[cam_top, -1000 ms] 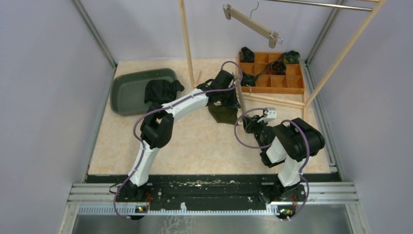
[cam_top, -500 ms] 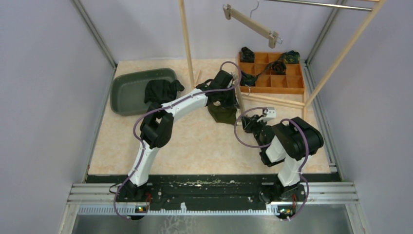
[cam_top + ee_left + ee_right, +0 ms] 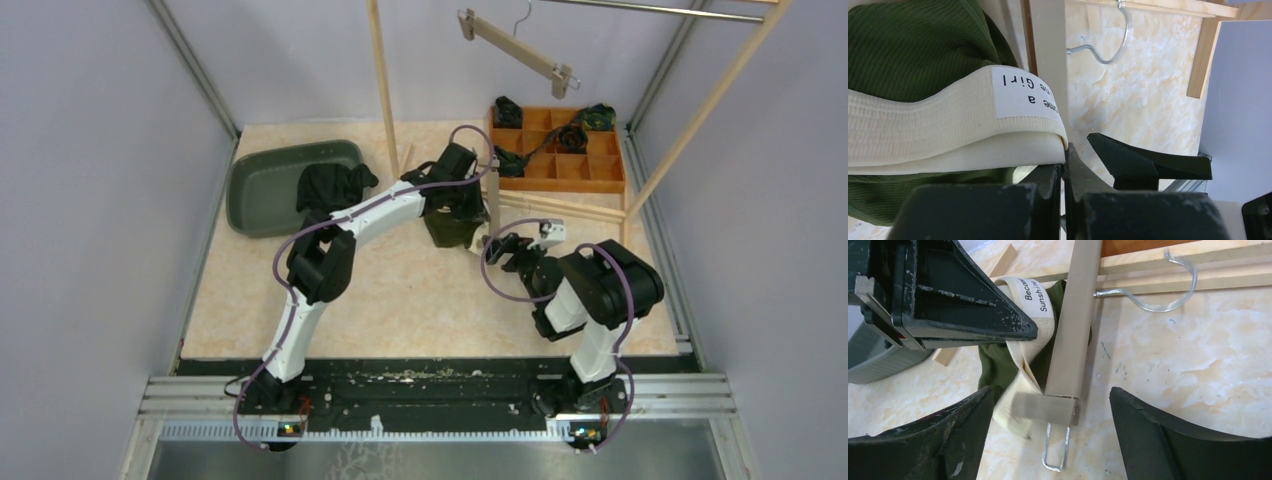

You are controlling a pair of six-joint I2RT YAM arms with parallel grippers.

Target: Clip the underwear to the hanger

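Observation:
A wooden clip hanger [image 3: 1075, 315] lies on the table with its metal hook [image 3: 1168, 300] to the right. The green underwear [image 3: 913, 45] has a cream waistband [image 3: 923, 120] with a white label. My left gripper [image 3: 1064, 150] is shut on the waistband's edge, beside the hanger bar [image 3: 1048, 65]. The waistband runs under the end clip [image 3: 1045, 407], whose wire loop [image 3: 1055, 450] sticks out. My right gripper [image 3: 1050, 405] stands open, its fingers either side of that clip without touching it. From above, the underwear [image 3: 450, 228] lies under my left gripper and to the left of my right one.
A grey bin [image 3: 260, 195] with dark clothes [image 3: 335, 185] sits at the left. An orange compartment tray [image 3: 560, 170] with folded garments is at the back right. Wooden rack posts [image 3: 383, 80] and base bars [image 3: 570, 207] stand close by; a second hanger [image 3: 515, 45] hangs above.
My right gripper has opened and let go of the hanger's end clip. The left arm, still holding the waistband, has shifted slightly left.

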